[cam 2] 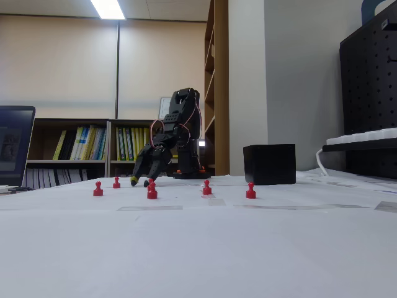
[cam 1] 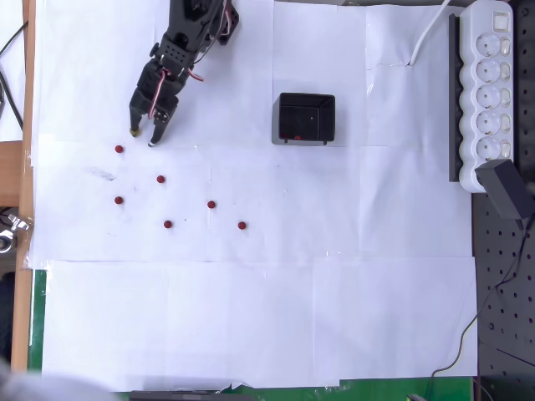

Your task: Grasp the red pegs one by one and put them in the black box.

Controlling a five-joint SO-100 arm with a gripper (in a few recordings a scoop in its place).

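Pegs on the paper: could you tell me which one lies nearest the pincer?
The peg at top left in the overhead view, just below-left of the open pincer; the other five lie farther down.

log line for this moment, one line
claw: open, empty, near leftmost peg | pegs on paper: six | box: red visible inside | phase: reaching

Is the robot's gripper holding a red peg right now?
No, the gripper hangs open above the paper with nothing between its fingers.
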